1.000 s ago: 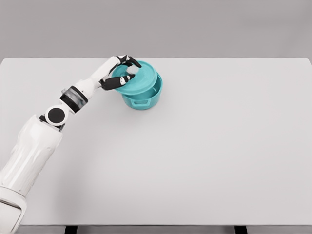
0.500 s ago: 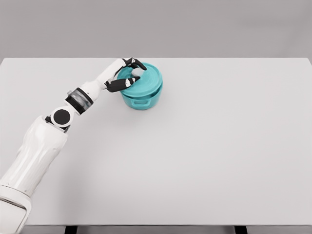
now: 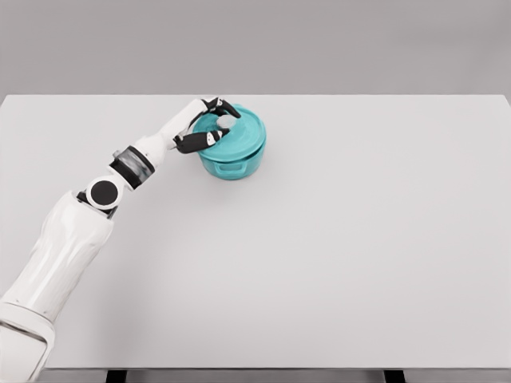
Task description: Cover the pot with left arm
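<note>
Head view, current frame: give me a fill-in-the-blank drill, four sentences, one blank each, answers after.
1. The lid and the pot are both ____ in colour.
2. The lid is gripped by its knob by the ____ hand.
3. The pot stands on a ____ table.
4. The pot's visible side handle faces the ____ edge of the table.

Answers: teal; left; white; near

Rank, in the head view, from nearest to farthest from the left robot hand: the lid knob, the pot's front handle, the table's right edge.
1. Lid knob: inside the left robot hand.
2. Pot's front handle: just below the hand.
3. Table's right edge: far right.
</note>
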